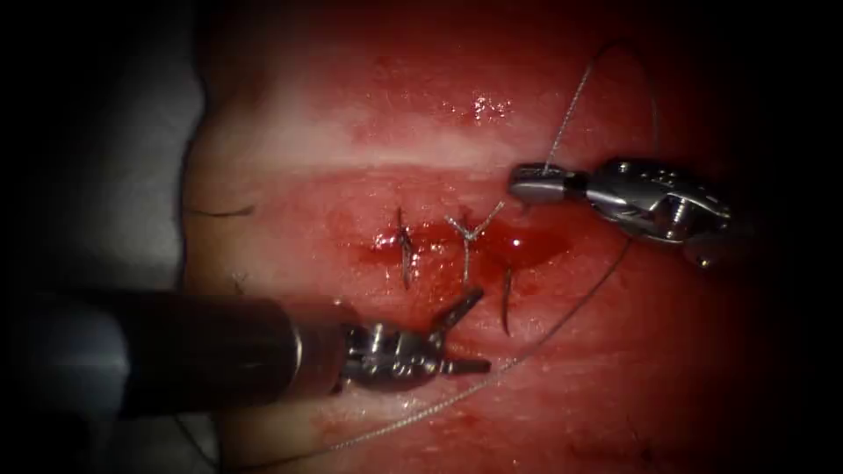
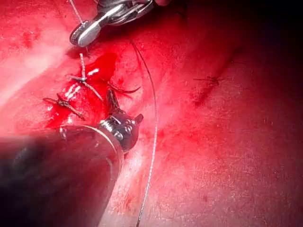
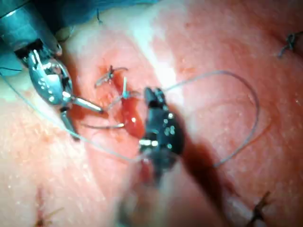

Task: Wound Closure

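Thread [image 1: 562,114] is clamped by the right tool [image 1: 527,186]; the left tool's [image 1: 461,338] fingers are spread, empty, beside the needle [image 1: 507,303] standing in the tissue [image 1: 351,132]; slack should be kept.

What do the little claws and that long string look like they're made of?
Both tools, left and right, look like polished metal: silvery with bright glints. The thread looks like fine pale twisted filament; its fibre can't be told. The right jaws hold the thread; the left jaws are open, empty.

The endoscope looked down from above and in front at the cut [image 1: 457,239]. Each wrist camera looked along its own arm from very close. All three shared the cut.
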You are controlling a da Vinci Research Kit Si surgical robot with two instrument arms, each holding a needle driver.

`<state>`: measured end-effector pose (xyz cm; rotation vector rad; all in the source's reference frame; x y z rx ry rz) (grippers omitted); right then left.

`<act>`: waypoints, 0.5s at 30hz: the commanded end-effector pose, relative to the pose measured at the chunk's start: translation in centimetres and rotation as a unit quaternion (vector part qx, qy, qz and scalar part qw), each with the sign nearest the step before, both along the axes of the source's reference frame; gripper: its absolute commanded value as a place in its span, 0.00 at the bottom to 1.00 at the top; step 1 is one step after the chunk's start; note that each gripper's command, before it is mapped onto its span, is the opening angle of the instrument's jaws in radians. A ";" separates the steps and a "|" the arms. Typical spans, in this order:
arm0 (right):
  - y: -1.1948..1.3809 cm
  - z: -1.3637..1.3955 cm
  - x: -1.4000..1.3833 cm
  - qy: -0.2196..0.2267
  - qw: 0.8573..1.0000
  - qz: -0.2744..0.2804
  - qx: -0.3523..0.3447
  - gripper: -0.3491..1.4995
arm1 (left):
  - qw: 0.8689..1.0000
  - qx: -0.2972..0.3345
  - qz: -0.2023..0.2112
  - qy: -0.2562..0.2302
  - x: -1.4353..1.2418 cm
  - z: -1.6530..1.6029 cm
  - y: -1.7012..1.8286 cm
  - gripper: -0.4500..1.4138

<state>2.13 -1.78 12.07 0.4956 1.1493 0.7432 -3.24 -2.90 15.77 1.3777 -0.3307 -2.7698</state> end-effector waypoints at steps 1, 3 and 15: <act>-0.01 0.04 0.03 0.003 1.000 0.001 0.002 0.10 | 1.000 -0.003 0.007 -0.002 -0.05 0.06 -0.10 0.71; 0.08 0.03 -0.01 0.009 1.000 0.010 0.000 0.36 | 0.999 -0.020 0.025 -0.004 -0.07 0.07 -0.08 0.72; 0.20 0.01 -0.20 0.009 1.000 0.029 -0.003 0.70 | 0.995 -0.048 0.079 -0.042 -0.08 0.14 0.11 0.80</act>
